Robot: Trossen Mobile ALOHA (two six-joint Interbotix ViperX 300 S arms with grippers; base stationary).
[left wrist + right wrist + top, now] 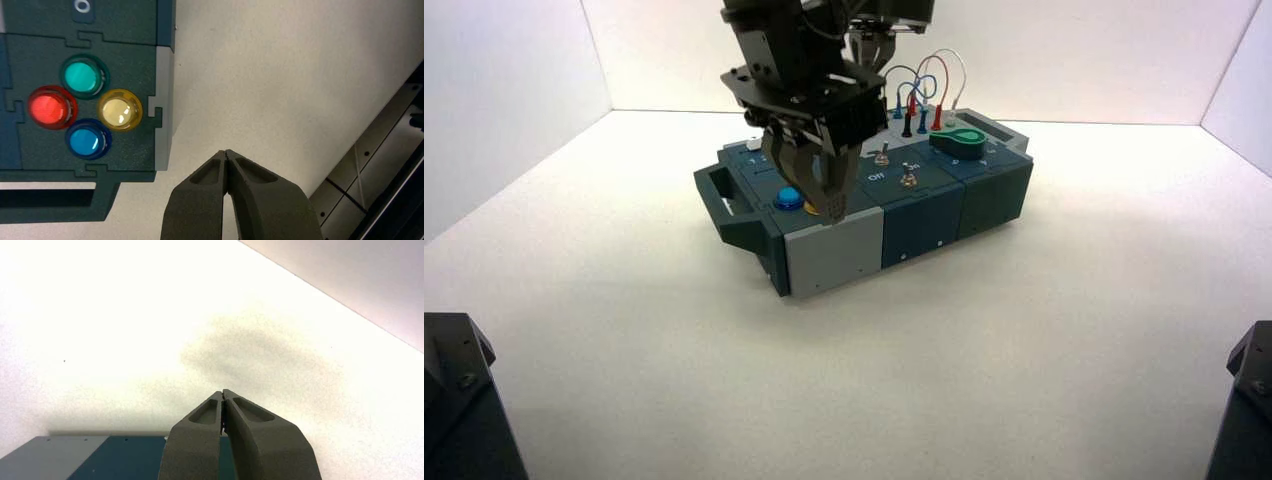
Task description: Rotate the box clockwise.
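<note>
While the box (864, 205) sits turned at an angle on the white table (984, 330), its handled end nearer my left and its long side facing me obliquely, I see both arms reaching over it from behind. My left claw (829, 205) hangs at the near edge of the box's left part, just beside the blue button (789, 197), with its tips pressed together. In the left wrist view the same claw (227, 153) shows its two fingers meeting at a point over bare table just off the box's grey edge strip, and I cannot tell if it touches the box. That view also gives me the four round buttons clustered on the dark panel: green (82, 76), red (49, 108), yellow (119, 110) and blue (85, 140). The end handle (55, 200) shows past the blue one.

My right claw (871, 45) is low down behind the box, near the table, out of sight. From its own wrist camera the right claw (223, 392) is also closed tip to tip, holding nothing, with part of the box's blue and grey side wall below it and the table and wall beyond. On the box's top I also make out two toggle switches (894, 168) and the green dial (959, 142) toward the far right end.
</note>
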